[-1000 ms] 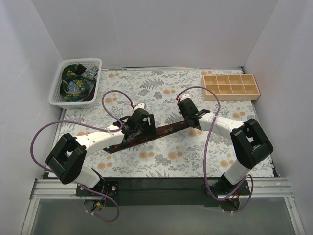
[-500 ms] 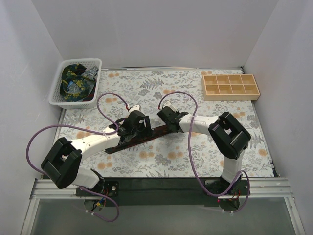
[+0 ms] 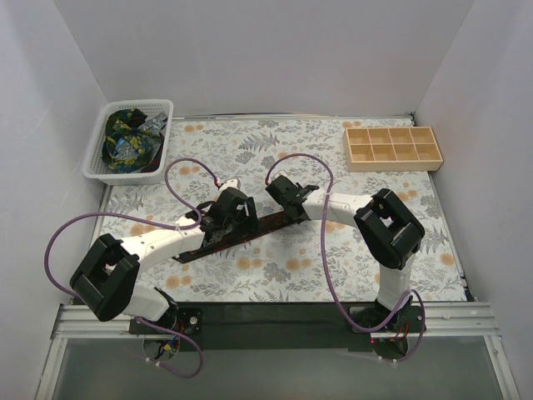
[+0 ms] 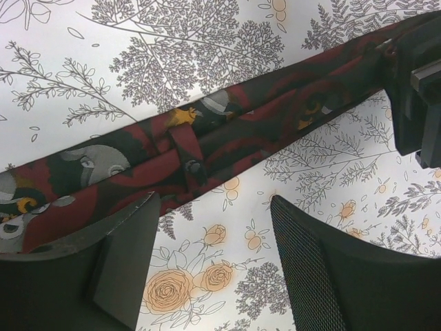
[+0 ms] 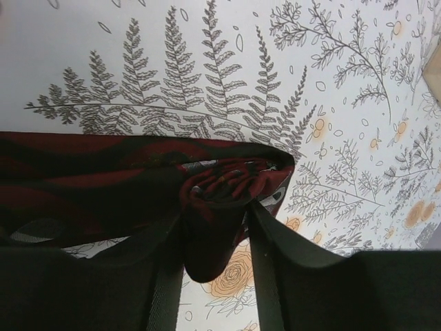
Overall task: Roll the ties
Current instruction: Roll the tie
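Maroon tie (image 3: 268,223): flat near the middle of the floral counter (image 3: 350,258), running from 8 o'clock to 2 o'clock.
Right pincer (image 5: 213,234): opening around the bunched, folded-over 2 o'clock end of the maroon tie.
Left pincer (image 4: 212,201): fingers apart, low over the tie's middle stretch, gripping nothing.
Other ties (image 3: 125,142): heaped in the white basket (image 3: 96,162) at 10 o'clock.
Wooden tray (image 3: 391,167): divided into compartments, at 2 o'clock, well apart from both arms.
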